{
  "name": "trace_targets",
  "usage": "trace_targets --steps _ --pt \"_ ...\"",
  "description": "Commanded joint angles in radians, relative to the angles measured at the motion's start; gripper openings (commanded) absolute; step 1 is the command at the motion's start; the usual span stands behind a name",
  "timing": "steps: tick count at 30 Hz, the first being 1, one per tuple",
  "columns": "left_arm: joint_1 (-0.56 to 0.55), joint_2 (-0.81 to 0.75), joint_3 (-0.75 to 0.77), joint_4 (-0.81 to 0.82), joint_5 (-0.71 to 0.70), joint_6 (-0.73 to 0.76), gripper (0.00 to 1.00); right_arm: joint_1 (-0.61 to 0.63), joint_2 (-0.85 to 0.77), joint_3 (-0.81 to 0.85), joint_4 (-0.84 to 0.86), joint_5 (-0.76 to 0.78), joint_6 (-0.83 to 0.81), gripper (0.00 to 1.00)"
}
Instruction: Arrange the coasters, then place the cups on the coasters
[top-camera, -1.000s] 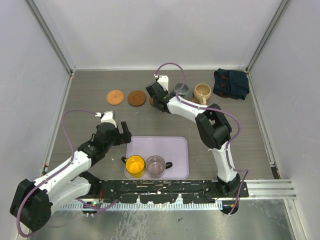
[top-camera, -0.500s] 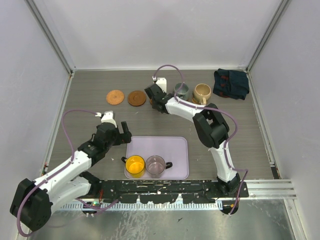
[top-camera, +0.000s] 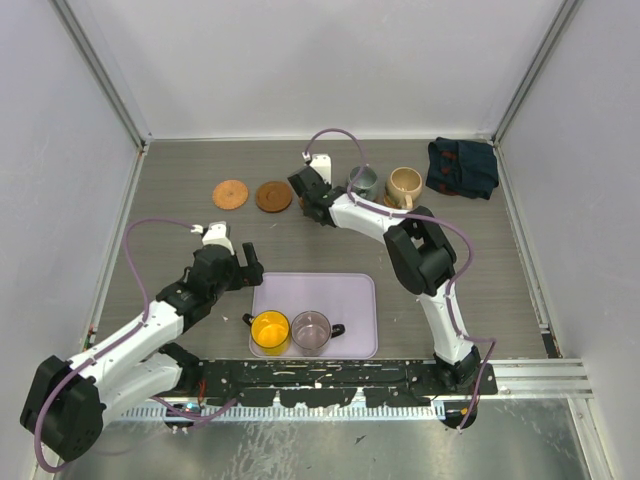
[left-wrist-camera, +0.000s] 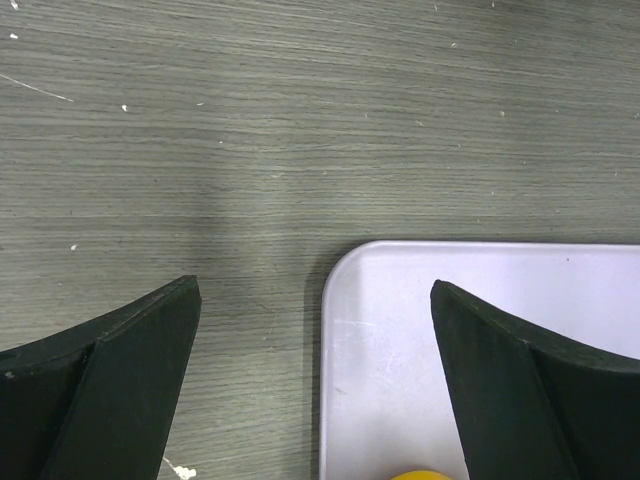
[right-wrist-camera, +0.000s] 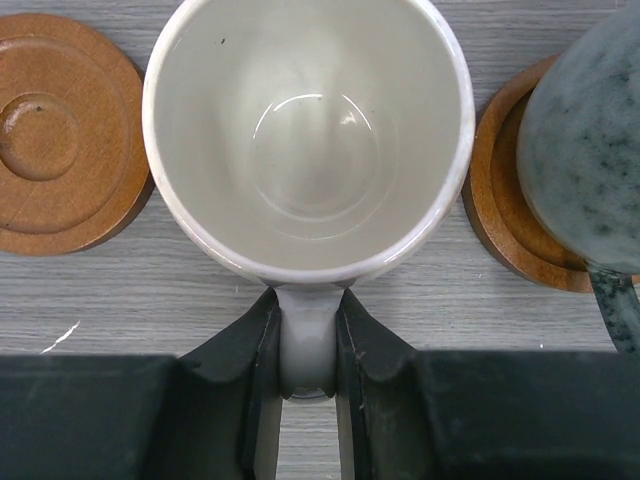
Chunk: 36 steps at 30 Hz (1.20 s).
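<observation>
My right gripper (right-wrist-camera: 308, 302) is shut on the handle of the cream-white cup (right-wrist-camera: 308, 140), which I look straight down into. The cup hides whatever lies under it. A bare brown coaster (right-wrist-camera: 60, 130) lies just left of it. On the right another coaster (right-wrist-camera: 500, 215) carries the grey-green cup (right-wrist-camera: 585, 150). From above, the right gripper (top-camera: 309, 190) is at the back, with two bare coasters (top-camera: 230, 193) (top-camera: 273, 196) to its left and the grey-green cup (top-camera: 362, 182) and beige cup (top-camera: 404, 185) to its right. My left gripper (left-wrist-camera: 315, 290) hangs open over the tray's corner.
The lavender tray (top-camera: 340, 292) near the front holds the yellow cup (top-camera: 270, 330) and the purplish glass cup (top-camera: 312, 330). A sliver of the yellow cup (left-wrist-camera: 425, 475) shows in the left wrist view. A dark blue folded cloth (top-camera: 462, 167) lies at the back right. White walls enclose the table.
My right gripper with the white cup has shifted slightly left and down. The left arm has not moved.
</observation>
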Motion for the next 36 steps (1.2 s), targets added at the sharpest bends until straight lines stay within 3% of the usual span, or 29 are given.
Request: trace_targets --steps 1,4,7,12,24,36 --pt "-0.004 0.002 0.032 0.059 0.002 -0.004 0.99 0.006 -0.010 0.060 0.086 0.024 -0.008 0.12" --pt "-0.003 -0.003 0.029 0.059 0.000 -0.005 0.99 0.007 -0.017 0.055 0.084 0.018 -0.004 0.24" --pt "-0.003 -0.005 0.026 0.058 0.001 -0.004 0.99 0.008 -0.027 0.050 0.084 0.018 0.000 0.43" --pt "-0.003 -0.010 0.018 0.053 0.001 -0.009 0.99 0.015 -0.044 0.035 0.084 0.038 0.000 0.60" --pt "-0.004 -0.039 0.011 0.039 0.005 -0.019 0.99 0.038 -0.121 -0.052 0.084 0.065 0.012 0.61" --pt "-0.003 -0.093 0.007 0.019 0.015 -0.012 0.99 0.061 -0.326 -0.219 0.110 0.060 -0.026 0.66"
